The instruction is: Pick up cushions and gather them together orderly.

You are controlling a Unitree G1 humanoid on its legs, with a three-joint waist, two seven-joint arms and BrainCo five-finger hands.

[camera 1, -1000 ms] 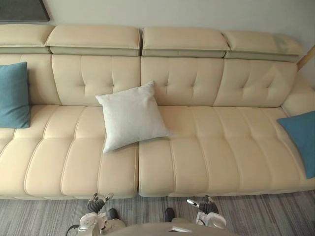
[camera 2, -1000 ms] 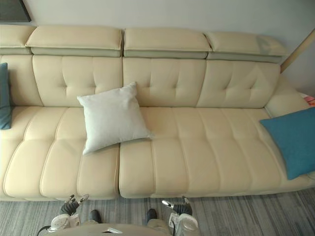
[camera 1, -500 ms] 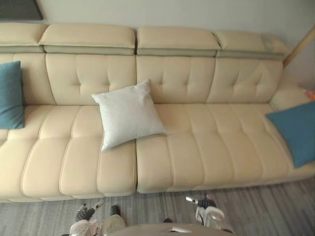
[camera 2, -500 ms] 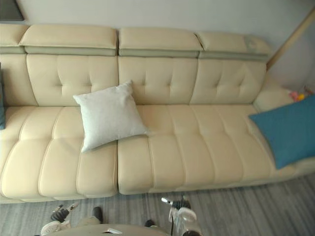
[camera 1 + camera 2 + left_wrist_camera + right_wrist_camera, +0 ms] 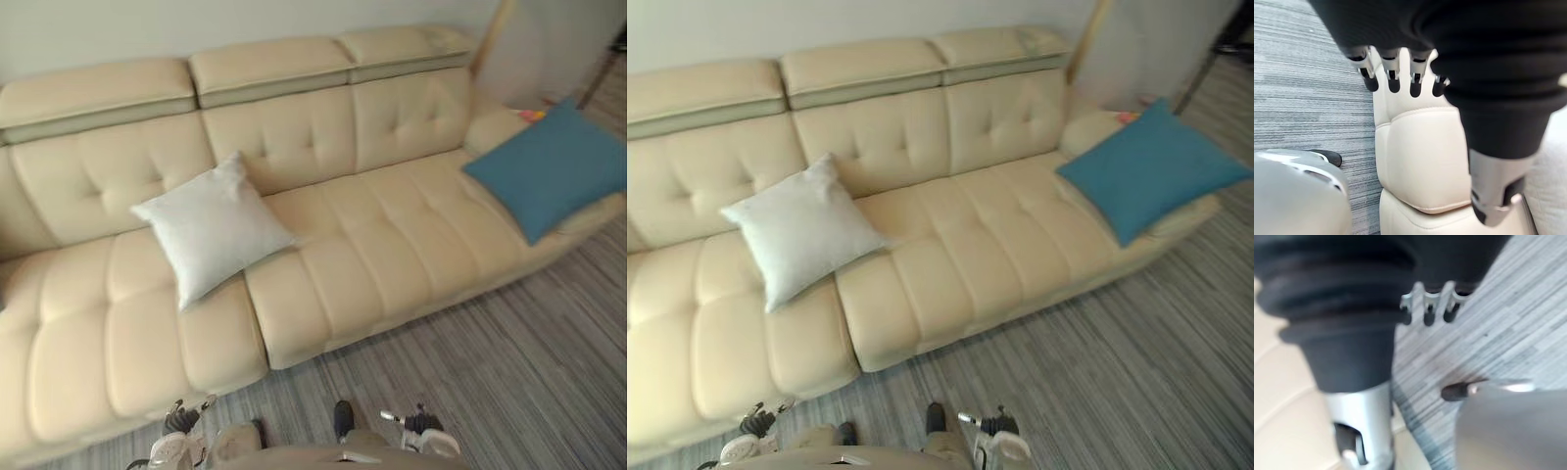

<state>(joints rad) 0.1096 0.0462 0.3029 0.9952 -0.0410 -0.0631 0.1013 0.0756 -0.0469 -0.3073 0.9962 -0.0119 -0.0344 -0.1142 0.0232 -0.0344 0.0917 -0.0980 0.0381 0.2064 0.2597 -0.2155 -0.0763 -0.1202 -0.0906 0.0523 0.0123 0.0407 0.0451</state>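
So there's this big cream leather sofa [image 5: 392,235] running along the wall, tufted back, headrests on top, with a grey striped carpet [image 5: 509,372] in front of it.

Three cushions on it, one of them a blue one at the left, now almost out of view. The other blue cushion [image 5: 549,166] is at the right end, lying flat-ish over the seat corner and up against the armrest, one corner poking out past the front edge. The white cushion [image 5: 211,227] is left of the middle, propped on the seat with its top corner leaning on the backrest, turned like a diamond. Its right corner reaches well past the gap between two seat sections. The white cushion and the right-hand blue one are well apart, with a bare stretch of seat between them.

The robot stands on the carpet facing the sofa, both hands low by its sides. The left hand [image 5: 181,419] has its fingers out straight and the thumb off to one side, nothing in it, hanging just in front of the sofa's front edge. The right hand [image 5: 421,423] is over the carpet; as far as I can make out, its fingers are loose and apart too, and it holds nothing.
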